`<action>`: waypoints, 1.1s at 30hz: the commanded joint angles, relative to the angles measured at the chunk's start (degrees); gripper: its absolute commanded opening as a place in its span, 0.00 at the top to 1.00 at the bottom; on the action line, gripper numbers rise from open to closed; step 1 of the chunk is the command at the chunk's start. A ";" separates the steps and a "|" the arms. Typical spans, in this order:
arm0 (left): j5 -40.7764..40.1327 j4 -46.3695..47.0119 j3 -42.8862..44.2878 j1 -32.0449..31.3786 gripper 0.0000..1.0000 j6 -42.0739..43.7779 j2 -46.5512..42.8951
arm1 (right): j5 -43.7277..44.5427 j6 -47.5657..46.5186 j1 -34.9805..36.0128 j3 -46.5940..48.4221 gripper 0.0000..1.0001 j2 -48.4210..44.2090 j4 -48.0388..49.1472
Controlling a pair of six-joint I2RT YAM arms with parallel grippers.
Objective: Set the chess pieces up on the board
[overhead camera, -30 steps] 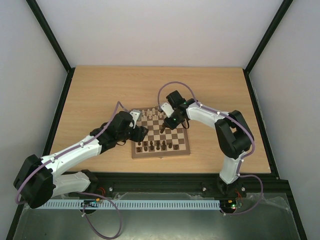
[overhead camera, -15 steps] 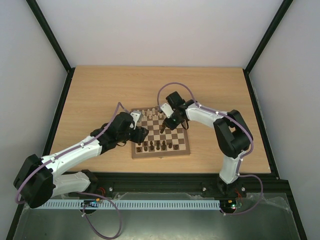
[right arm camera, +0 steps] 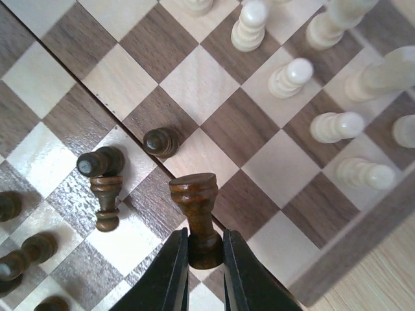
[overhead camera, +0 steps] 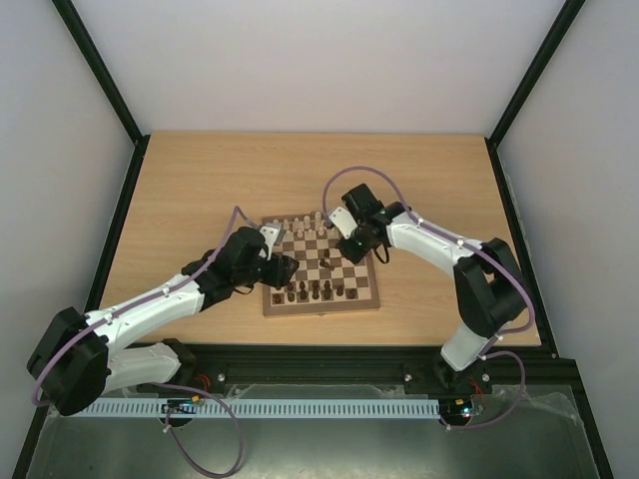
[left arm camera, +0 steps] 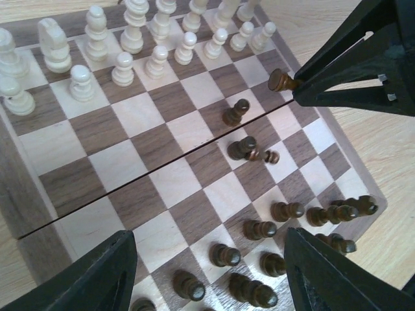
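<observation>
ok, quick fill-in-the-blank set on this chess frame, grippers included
1. The held piece in the right gripper is ___ brown.
2. The left gripper hangs over the board with its jaws ___.
3. Mid-board, one small dark piece lies on its ___.
4. The pale pieces stand in ___ rows.

Missing words: dark; open; side; two

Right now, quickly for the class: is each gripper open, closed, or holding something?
Left gripper: open, holding nothing.
Right gripper: closed on a dark brown chess piece.
</observation>
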 commanded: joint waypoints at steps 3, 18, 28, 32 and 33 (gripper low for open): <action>8.57 9.60 -0.65 0.97 0.34 -5.84 2.27 | 0.96 -3.84 0.24 -0.79 0.91 -5.27 -5.72; 31.40 38.73 -0.14 3.43 0.39 -22.65 17.20 | -11.10 -10.51 1.06 -0.42 0.90 -13.86 -11.61; 35.07 47.95 -0.47 3.38 0.50 -28.13 21.20 | -13.77 -11.37 2.94 -0.47 0.90 -15.13 -13.08; 35.92 49.21 -0.24 3.16 0.56 -29.03 22.29 | -14.24 -10.77 3.40 -0.41 0.90 -15.76 -13.00; 35.94 49.28 -0.24 3.08 0.58 -29.07 22.31 | -14.25 -10.66 3.40 -0.45 0.90 -15.88 -12.97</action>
